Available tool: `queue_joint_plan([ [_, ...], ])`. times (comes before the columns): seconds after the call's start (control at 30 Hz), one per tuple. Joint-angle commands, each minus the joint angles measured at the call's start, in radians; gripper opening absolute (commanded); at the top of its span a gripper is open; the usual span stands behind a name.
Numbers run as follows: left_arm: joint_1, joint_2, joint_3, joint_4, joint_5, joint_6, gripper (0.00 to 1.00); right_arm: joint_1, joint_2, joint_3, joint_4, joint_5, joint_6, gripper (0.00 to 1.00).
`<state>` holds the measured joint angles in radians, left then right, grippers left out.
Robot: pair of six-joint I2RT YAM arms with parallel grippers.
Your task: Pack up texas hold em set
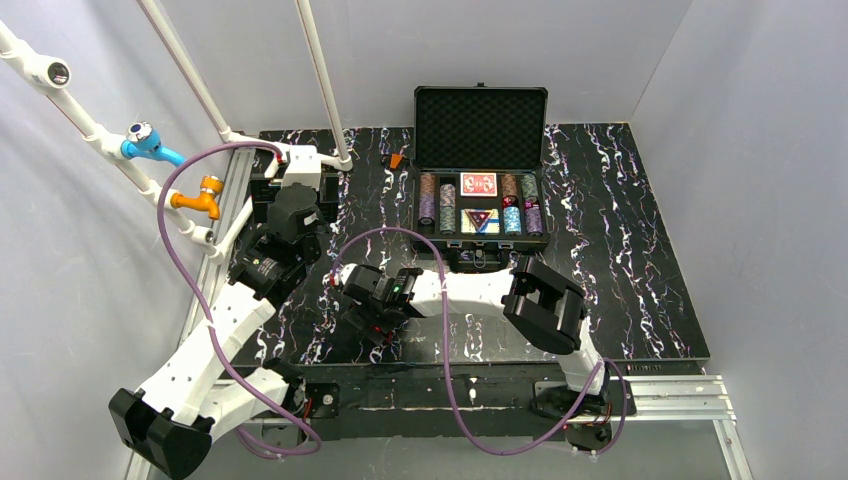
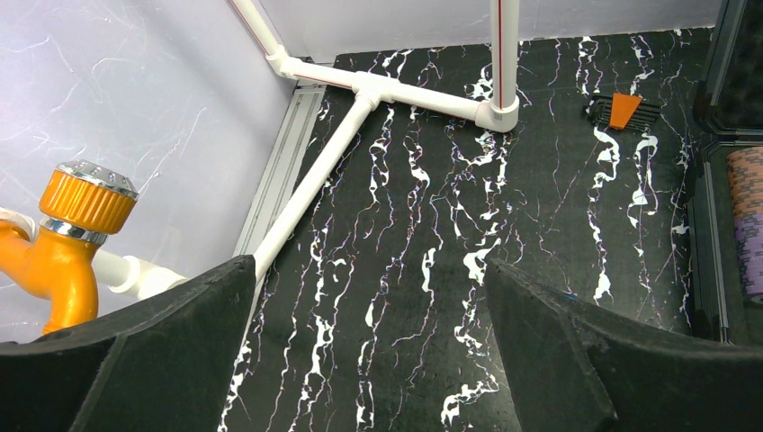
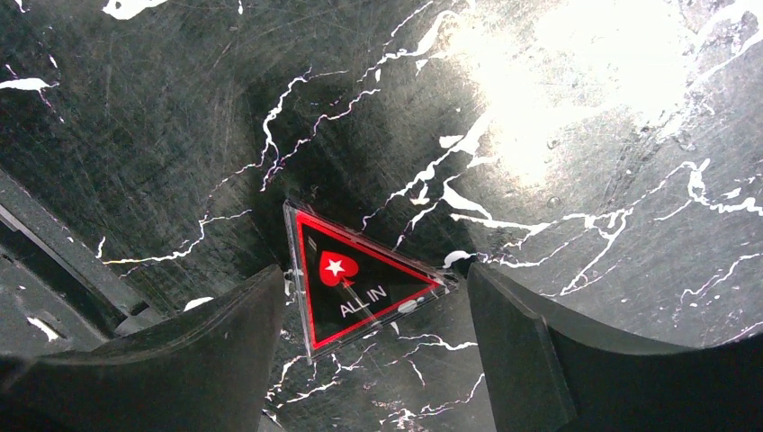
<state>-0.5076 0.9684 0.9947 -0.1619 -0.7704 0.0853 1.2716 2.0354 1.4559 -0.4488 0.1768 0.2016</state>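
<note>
the triangle (image 3: 360, 290) lay flat on the counter (image 3: 594, 225), near-left of the case (image 1: 480, 125). our right pincer (image 3: 371, 270) straddled it, spread; we judged a low, square pinch on its edges best. left pincer (image 2: 369, 270) gaped, empty.

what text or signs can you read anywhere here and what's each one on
"ALL IN": on the red-edged triangle lying on the table, under a red emblem with a white star.
Too small to read: print on the red card deck and poker chips in the case.

High rear view over whole table (image 1: 640, 300), wrist views close above it
</note>
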Motion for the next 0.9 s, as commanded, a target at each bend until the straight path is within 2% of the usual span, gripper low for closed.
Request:
queue_joint_plan([
  [0.0,0.004,-0.025,0.016,0.007,-0.018,-0.007,0.98,-0.002,0.032,-0.016,-0.117,0.003,0.000,0.79],
  [0.2,0.004,-0.025,0.018,0.007,-0.018,-0.006,0.98,-0.002,0.038,-0.015,-0.113,0.000,-0.004,0.75],
  [0.63,0.004,-0.020,0.019,0.006,-0.015,-0.006,0.98,-0.002,0.031,-0.005,-0.123,0.002,-0.013,0.58],
  [0.87,0.004,-0.021,0.019,0.006,-0.015,-0.006,0.98,-0.002,0.001,-0.023,-0.120,-0.012,-0.016,0.55],
])
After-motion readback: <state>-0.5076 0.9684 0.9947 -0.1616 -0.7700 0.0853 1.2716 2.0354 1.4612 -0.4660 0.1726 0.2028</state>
